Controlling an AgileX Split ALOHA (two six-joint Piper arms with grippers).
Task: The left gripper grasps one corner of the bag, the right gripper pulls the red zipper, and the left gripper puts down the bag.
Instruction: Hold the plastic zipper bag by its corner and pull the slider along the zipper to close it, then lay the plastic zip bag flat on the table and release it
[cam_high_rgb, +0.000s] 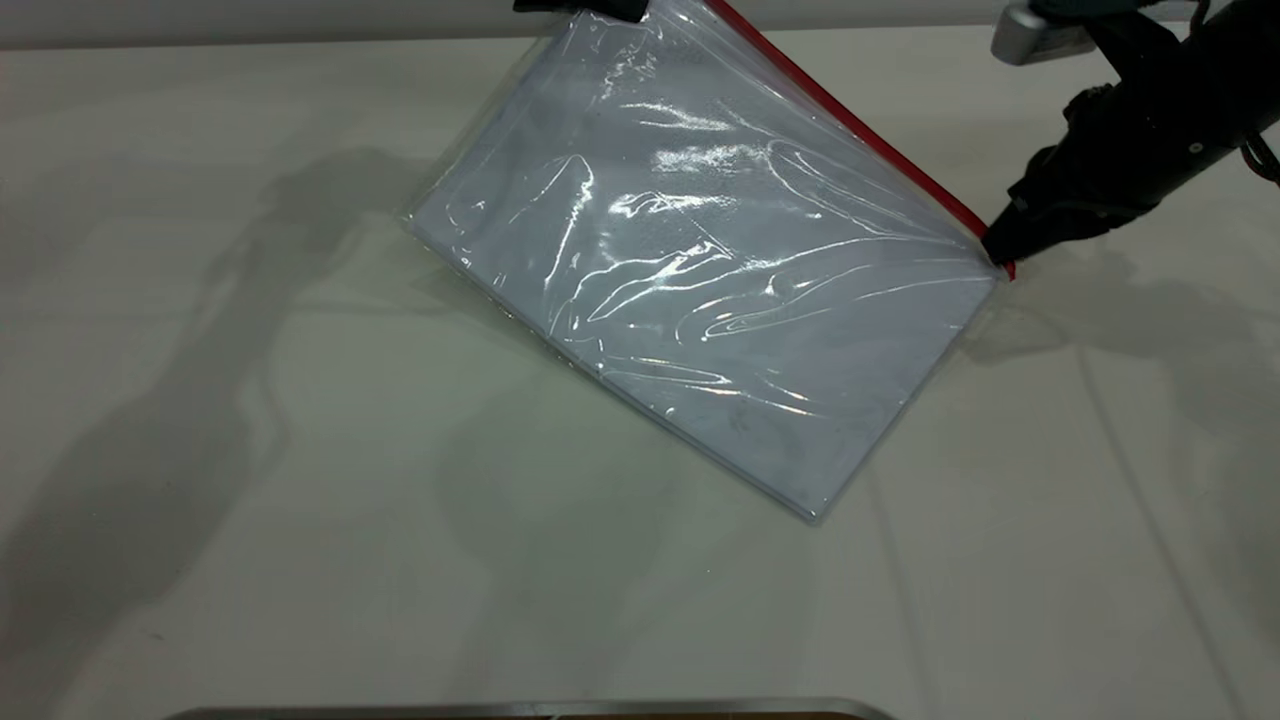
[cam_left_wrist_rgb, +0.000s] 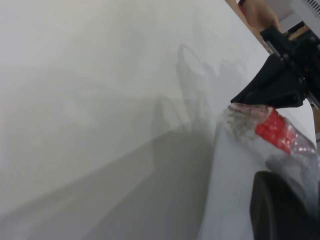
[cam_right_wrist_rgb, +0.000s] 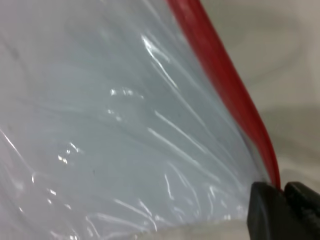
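Observation:
The bag (cam_high_rgb: 700, 290) is a clear pouch with white paper inside, held up tilted, its lower edge on the white table. The red zipper (cam_high_rgb: 850, 125) runs along its upper right edge. My left gripper (cam_high_rgb: 585, 8) is at the top edge of the exterior view, shut on the bag's upper corner. In the left wrist view one of its fingers (cam_left_wrist_rgb: 280, 210) lies against the bag (cam_left_wrist_rgb: 235, 190). My right gripper (cam_high_rgb: 1000, 250) is shut on the lower end of the red zipper (cam_right_wrist_rgb: 225, 85). Its fingertips (cam_right_wrist_rgb: 265, 210) pinch the strip. The slider tab is hidden.
The white table (cam_high_rgb: 250, 450) spreads around the bag. A metal edge (cam_high_rgb: 530, 710) lies at the table's front. A person's hand (cam_left_wrist_rgb: 257, 12) shows beyond the table's far edge in the left wrist view, behind the right gripper (cam_left_wrist_rgb: 272, 90).

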